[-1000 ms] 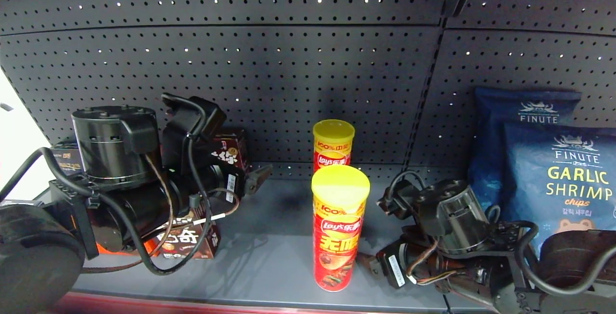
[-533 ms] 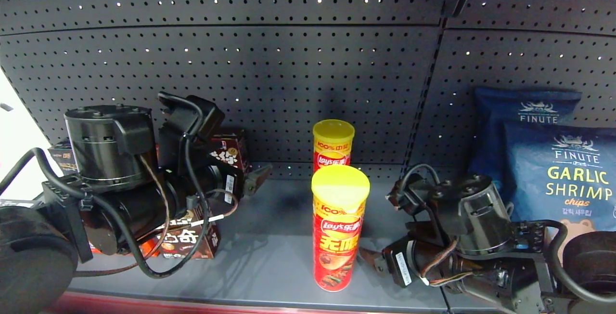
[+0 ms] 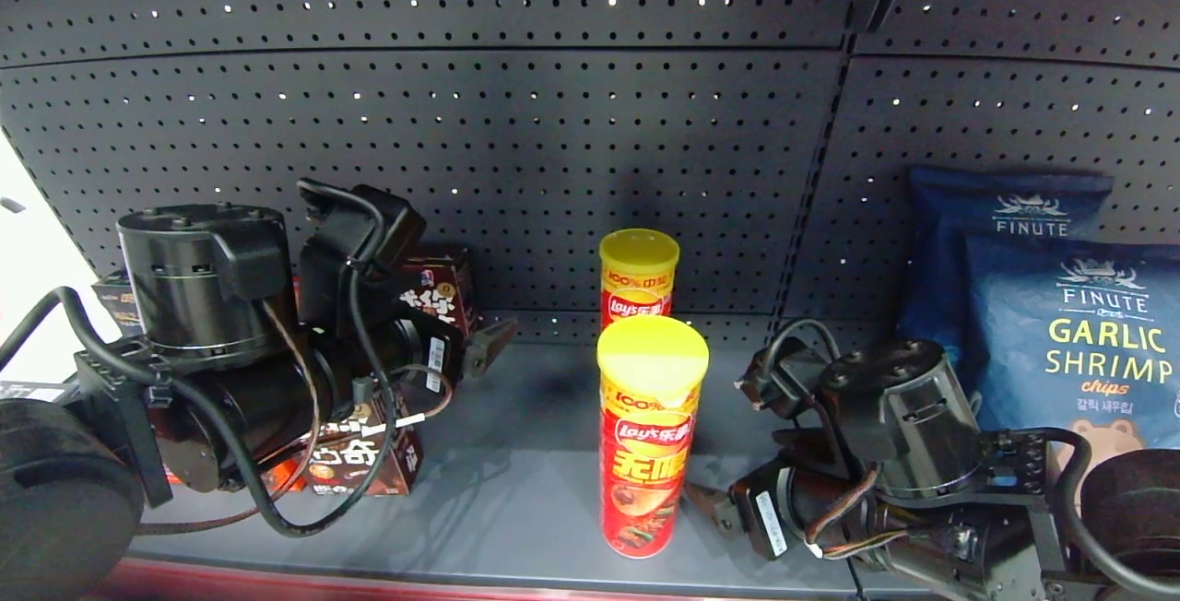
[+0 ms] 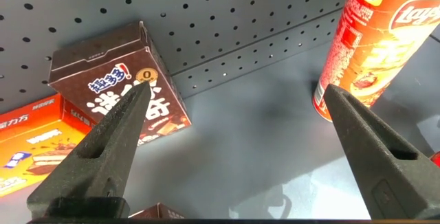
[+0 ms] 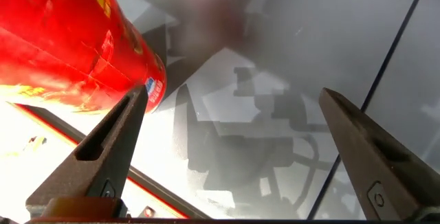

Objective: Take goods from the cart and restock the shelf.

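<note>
Worryingly, the front can (image 3: 651, 435) stands near the shelf's (image 3: 516, 490) front edge, just beside the right gripper (image 5: 234, 93). Its fingers, like those of the left gripper (image 4: 235, 90), gape empty, and a sideways swing could topple the can off.

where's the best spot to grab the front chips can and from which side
Probably best to take the front chips can around its red body near mid-height, coming in level from the robot's right, where the open right gripper sits by its base. It stands upright and round, so the fingers can close across it; the rear can blocks the back.
</note>
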### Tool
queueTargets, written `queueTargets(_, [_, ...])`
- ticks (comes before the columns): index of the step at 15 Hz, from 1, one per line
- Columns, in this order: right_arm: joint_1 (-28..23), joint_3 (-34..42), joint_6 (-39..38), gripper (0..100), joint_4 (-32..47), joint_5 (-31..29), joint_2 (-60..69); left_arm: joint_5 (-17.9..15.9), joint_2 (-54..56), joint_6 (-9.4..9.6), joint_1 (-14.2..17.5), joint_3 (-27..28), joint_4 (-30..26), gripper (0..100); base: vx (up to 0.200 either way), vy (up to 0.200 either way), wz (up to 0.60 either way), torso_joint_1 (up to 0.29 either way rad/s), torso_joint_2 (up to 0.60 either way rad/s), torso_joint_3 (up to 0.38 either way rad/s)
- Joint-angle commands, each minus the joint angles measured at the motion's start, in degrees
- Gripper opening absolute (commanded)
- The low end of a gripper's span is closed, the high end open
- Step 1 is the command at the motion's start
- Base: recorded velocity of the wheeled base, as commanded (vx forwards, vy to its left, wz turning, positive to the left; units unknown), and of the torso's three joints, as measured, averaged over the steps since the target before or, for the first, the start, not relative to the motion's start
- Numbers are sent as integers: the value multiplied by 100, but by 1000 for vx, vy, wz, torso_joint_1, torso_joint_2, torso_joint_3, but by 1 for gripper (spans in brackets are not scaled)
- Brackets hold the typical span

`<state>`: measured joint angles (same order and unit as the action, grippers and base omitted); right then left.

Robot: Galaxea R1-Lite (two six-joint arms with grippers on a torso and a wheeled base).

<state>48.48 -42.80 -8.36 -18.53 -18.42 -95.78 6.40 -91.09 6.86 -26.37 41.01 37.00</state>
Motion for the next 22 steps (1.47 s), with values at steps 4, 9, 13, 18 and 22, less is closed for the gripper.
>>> queueTargets(4, [12,0,1,100,-2,40,-81,2,-5,-1,0,4,18,100,0,0,0,0,0,0])
queueTargets(9, [74,-27,1,100,-45,49,-178,2,-5,-1,9,-5,18,100,0,0,0,0,0,0])
queueTargets(13, [39,79,1,100,-81,49,-81,2,-5,-1,9,-5,18,100,0,0,0,0,0,0])
queueTargets(18, [-146,61,-131,100,-72,40,754,10,179,8,-44,39,27,100,0,0,0,0,0,0])
queueTargets(22, [-366,158,-122,100,-72,102,1747,-7,926,-1,-9,-49,0,100,0,0,0,0,0,0])
